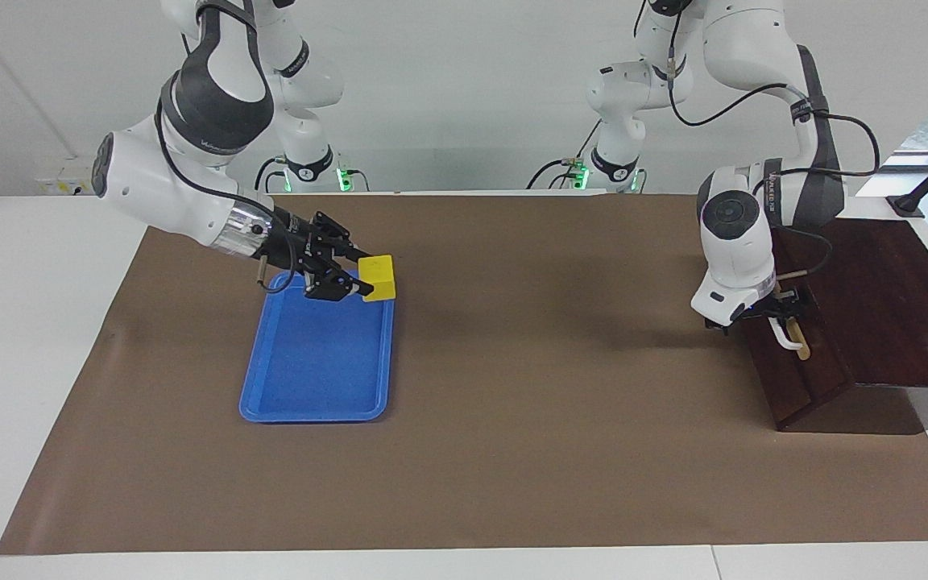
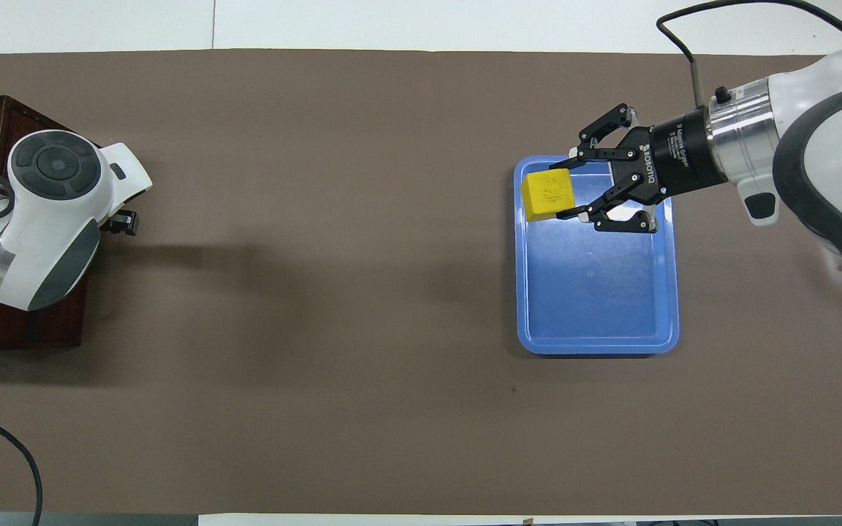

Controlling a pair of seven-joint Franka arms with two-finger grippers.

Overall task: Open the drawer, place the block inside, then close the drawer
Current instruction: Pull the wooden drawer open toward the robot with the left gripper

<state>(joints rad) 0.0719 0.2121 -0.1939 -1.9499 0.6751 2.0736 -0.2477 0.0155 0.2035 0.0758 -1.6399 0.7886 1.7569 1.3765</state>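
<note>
Looking at your right gripper (image 1: 361, 282), you see its fingers clamped on the block (image 1: 376, 277), held in the air over the blue tray (image 1: 315, 379) at its edge farthest from the robots; your left gripper (image 1: 778, 312) sits at the white handle (image 1: 783, 337) of the shut drawer (image 1: 802, 362), fingers apart, at the left arm's end of the surface.

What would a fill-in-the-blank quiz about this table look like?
1. The block gripped by the right end effector is coloured ____.
2. It hangs over a corner of a tray coloured ____.
3. The drawer, with the left end effector at its white handle, is not yet ____.
Missing words: yellow; blue; open.
</note>
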